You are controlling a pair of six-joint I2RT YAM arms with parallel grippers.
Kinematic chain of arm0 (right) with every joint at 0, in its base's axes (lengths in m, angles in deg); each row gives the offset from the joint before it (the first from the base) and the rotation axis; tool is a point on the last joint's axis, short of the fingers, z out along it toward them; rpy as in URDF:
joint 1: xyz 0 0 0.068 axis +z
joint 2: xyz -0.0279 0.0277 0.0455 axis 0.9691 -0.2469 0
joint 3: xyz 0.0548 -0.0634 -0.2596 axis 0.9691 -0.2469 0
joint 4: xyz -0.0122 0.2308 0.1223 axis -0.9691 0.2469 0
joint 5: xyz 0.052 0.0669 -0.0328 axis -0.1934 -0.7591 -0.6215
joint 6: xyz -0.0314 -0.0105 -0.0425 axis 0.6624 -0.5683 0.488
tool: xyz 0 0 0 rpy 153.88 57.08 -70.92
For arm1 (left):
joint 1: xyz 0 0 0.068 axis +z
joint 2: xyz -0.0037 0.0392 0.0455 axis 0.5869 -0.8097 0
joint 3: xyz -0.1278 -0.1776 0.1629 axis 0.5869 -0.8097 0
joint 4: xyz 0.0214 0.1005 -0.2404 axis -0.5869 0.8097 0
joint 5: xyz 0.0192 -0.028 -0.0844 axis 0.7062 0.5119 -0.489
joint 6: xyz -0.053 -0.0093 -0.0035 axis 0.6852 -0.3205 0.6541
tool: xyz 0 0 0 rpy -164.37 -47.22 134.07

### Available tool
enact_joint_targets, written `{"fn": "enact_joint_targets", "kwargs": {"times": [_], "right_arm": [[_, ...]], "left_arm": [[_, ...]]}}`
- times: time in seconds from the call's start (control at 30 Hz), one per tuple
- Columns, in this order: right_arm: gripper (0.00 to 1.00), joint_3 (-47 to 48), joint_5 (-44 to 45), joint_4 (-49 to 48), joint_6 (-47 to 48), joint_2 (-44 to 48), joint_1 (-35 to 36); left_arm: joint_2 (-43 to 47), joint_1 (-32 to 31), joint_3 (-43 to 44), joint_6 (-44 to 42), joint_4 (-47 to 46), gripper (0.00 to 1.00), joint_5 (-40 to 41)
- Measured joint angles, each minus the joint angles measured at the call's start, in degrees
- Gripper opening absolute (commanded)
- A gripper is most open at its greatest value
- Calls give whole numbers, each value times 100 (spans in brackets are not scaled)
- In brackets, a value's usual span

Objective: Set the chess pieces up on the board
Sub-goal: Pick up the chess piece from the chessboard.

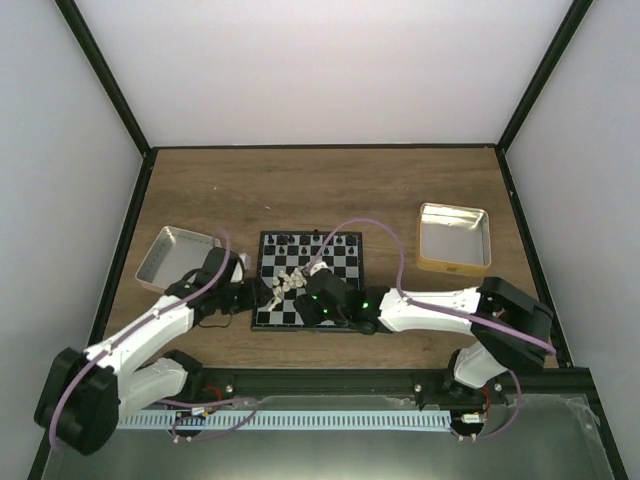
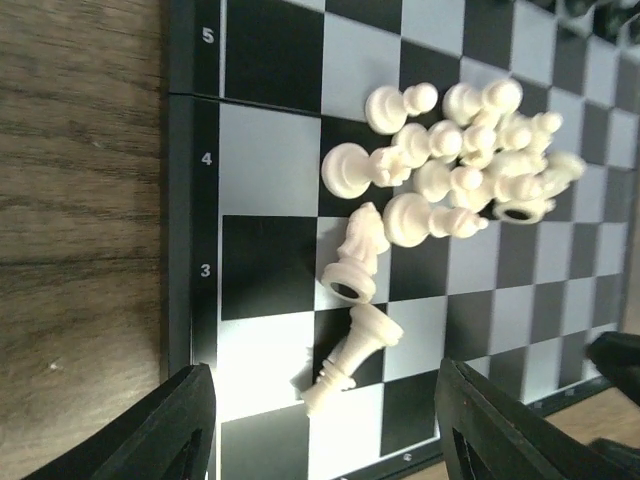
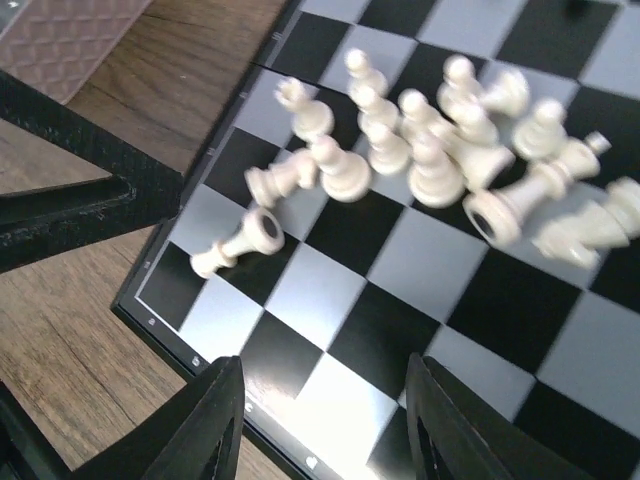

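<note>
Wood table [image 1: 300, 190], board [image 1: 276, 314], some white pieces [image 2: 420, 218] toppled sideways

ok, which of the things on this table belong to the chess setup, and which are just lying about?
Job in hand:
small black-and-white chequered chessboard
cream-white chess pieces, heaped on it, some toppled
black chess pieces along its far edge

Lying about:
silver rectangular tin tray, left of the board
gold-rimmed square tin, right of the board
</note>
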Motion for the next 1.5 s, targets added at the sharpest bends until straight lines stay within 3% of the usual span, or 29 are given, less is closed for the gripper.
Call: {"fn": "enact_joint_targets", "kwargs": {"times": [0.2, 0.4, 0.87, 1.13, 1.5], "right_arm": [[46, -348, -15, 24, -619, 184, -61], [46, -485, 13, 28, -881, 225, -61], [46, -802, 275, 101, -1217, 531, -63], [46, -929, 354, 140, -1329, 680, -61], [46, -1064, 363, 142, -1456, 916, -63]], "left_arm": [[-938, -682, 413, -256, 2, 57, 527], [-1515, -1130, 752, -450, 9, 39, 874], [-2175, -1923, 1158, -420, 155, 33, 1609], [-2317, -2037, 1270, -382, 195, 25, 1853], [-2337, -2122, 1279, -358, 188, 31, 1904]]}}
